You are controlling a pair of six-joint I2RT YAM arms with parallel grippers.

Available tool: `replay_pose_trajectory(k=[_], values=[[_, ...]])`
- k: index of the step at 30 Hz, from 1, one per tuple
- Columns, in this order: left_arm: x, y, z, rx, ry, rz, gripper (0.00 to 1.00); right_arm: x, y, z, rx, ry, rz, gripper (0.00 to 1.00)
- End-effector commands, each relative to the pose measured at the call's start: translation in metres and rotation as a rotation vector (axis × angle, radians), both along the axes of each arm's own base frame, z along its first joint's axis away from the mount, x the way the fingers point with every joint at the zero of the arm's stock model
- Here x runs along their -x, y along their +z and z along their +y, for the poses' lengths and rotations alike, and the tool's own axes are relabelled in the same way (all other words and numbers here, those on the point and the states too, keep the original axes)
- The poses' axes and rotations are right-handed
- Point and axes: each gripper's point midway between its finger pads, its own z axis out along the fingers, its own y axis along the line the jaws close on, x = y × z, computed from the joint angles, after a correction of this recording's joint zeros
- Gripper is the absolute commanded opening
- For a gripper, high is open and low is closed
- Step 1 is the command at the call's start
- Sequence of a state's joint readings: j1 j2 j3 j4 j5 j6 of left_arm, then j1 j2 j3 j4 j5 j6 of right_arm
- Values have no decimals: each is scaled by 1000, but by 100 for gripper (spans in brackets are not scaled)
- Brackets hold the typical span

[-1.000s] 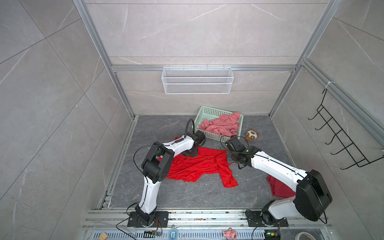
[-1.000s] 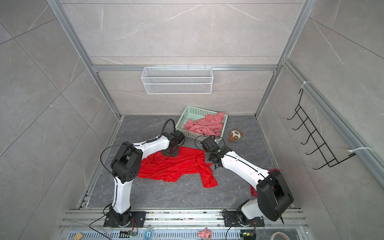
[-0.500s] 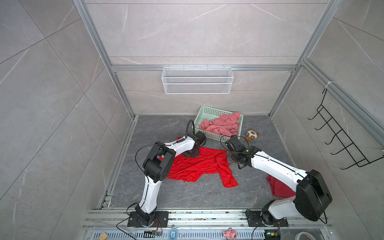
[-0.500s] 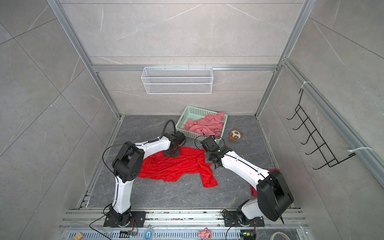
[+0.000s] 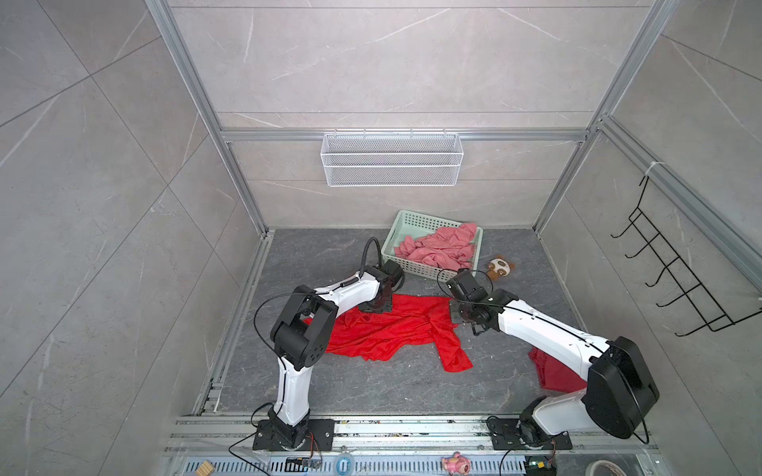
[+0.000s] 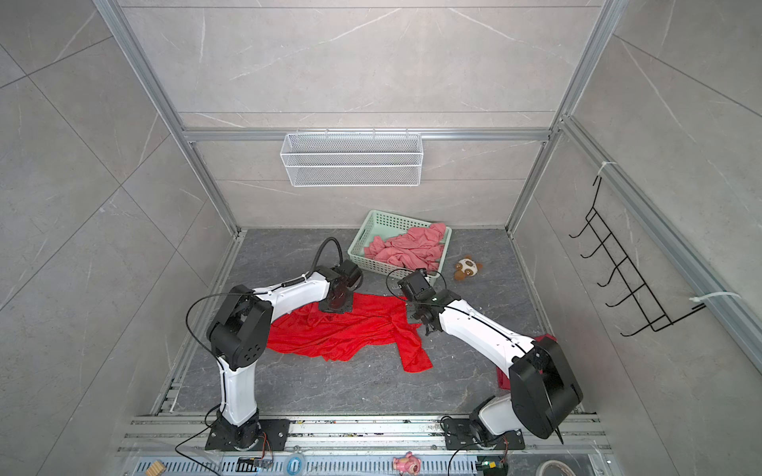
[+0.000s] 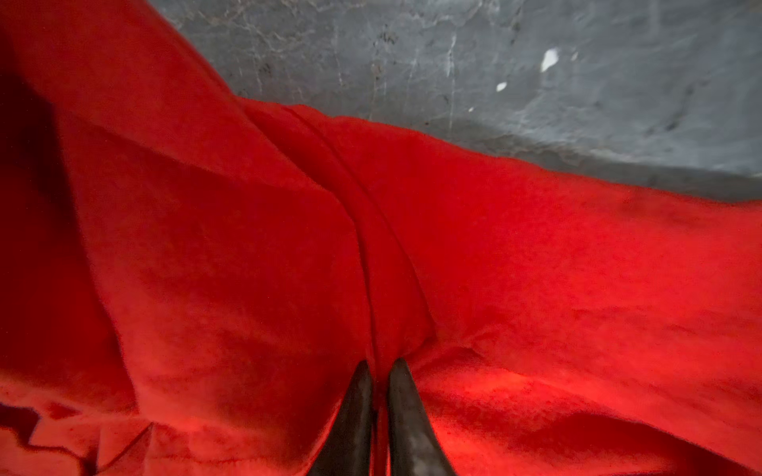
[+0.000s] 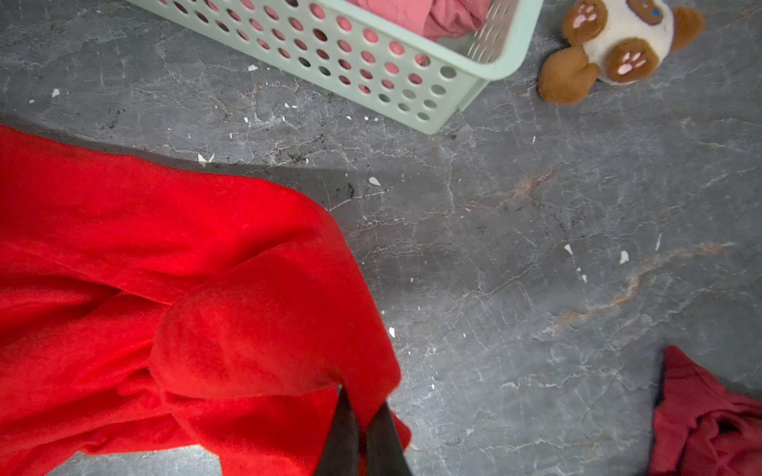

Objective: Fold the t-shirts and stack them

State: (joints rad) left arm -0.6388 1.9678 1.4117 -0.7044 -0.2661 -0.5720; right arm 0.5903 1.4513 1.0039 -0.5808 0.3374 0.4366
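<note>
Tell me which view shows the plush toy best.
The right wrist view: the plush toy is close, paw pads clear. Both top views show it small beside the basket; the left wrist view misses it.

Bright red t-shirt [image 5: 391,329] — mint-green basket [image 5: 424,224], salmon-pink shirts [image 5: 441,247] — brown-and-white plush [image 5: 500,268].

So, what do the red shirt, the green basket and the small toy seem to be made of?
Red shirt: thin matte fabric, probably knit; it drapes in soft folds.
Green basket: smooth moulded plastic, by its even round holes.
Small toy: fuzzy plush, likely stuffed.
</note>
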Motion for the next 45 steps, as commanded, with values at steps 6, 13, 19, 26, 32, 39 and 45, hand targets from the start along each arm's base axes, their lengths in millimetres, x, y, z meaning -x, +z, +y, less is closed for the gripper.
replay_pose_trajectory(k=[6, 13, 19, 26, 32, 39, 45], values=[[2, 7, -7, 165, 5, 17, 16, -2, -6, 0, 21, -4, 8, 0], [2, 7, -5, 221, 21, 23, 17, -3, -8, 1, 22, -8, 16, 0], [5, 9, 1, 222, 20, 22, 19, -5, -10, 2, 33, -8, 26, 0], [8, 15, -3, 272, 10, 11, 13, -7, -6, 2, 32, -13, 24, 0], [7, 15, -3, 300, 12, 20, 2, -8, -4, 2, 37, -18, 25, 0], [2, 37, 13, 305, 25, -35, 0, -10, -2, 1, 45, -26, 21, 0], [-1, 85, 76, 195, 104, -163, 0, -10, -2, 1, 55, -21, 30, 0]])
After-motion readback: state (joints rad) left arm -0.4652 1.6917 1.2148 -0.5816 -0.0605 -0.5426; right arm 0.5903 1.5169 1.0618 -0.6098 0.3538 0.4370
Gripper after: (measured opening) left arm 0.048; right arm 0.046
